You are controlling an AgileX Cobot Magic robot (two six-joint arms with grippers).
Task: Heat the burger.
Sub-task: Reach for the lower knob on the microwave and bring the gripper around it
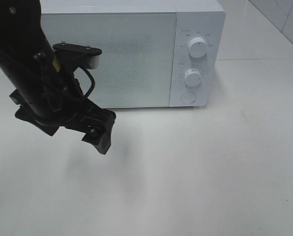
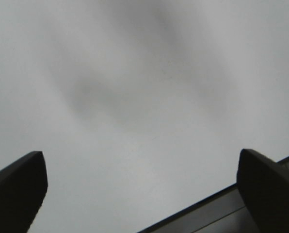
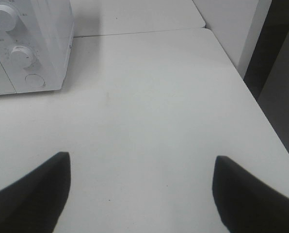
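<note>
We read no legible text at this moment. The microwave (image 1: 131, 54) has a control panel (image 1: 199, 24) with small grey markings ringing the upper knob (image 1: 197, 47) and the lower knob (image 1: 192, 77), plus a short printed line above each. All are too small and blurred for us to make out a single character in either view that shows them.

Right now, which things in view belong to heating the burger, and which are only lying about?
For the job: microwave, door shut; upper knob; lower knob; left gripper, open and empty. The burger is not in view.
Only lying about: table; right gripper, open and empty.
</note>
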